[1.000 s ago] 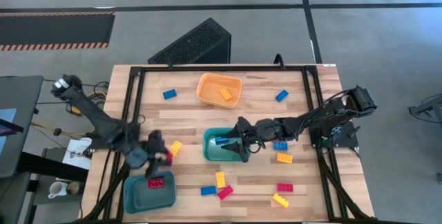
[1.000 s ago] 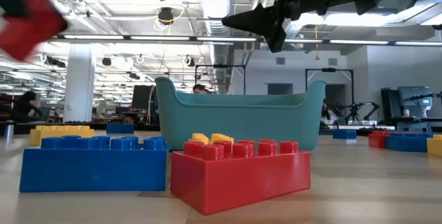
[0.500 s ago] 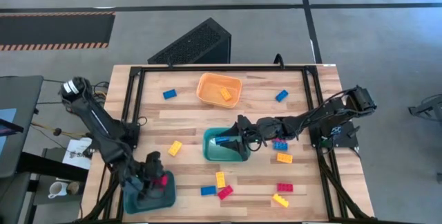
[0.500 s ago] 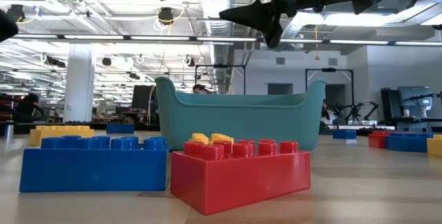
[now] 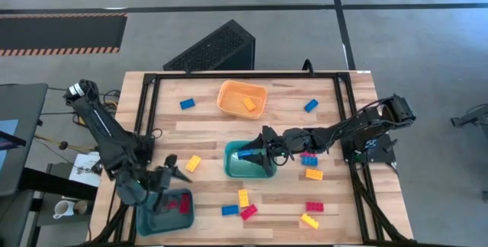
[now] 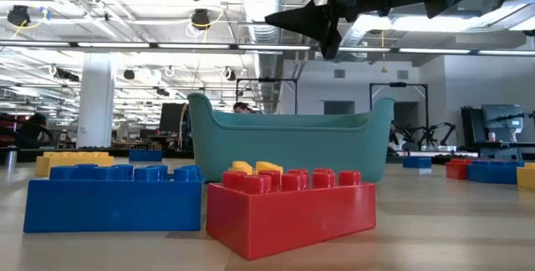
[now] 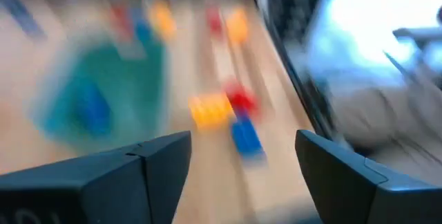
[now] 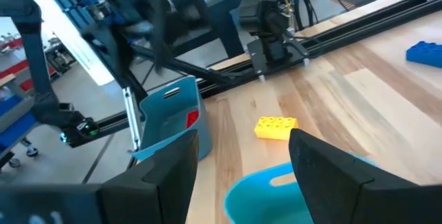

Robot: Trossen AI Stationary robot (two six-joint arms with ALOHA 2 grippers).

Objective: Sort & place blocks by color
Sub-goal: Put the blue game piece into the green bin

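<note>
My left gripper [image 5: 174,175] is spread and empty, just above the blue bin [image 5: 149,215], with two red blocks [image 5: 177,203] below it inside. My right gripper [image 5: 255,155] hangs spread over the teal bin [image 5: 232,162], a blue block [image 5: 245,155] beneath.

Wooden table [image 5: 206,129] with orange bin [image 5: 242,98], teal bin [image 5: 231,158], blue bin [image 5: 150,213], scattered blocks [image 5: 243,197].

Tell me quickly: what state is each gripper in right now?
Left gripper: open, holding nothing, beside the blue bin.
Right gripper: open, empty, above the teal bin.
</note>
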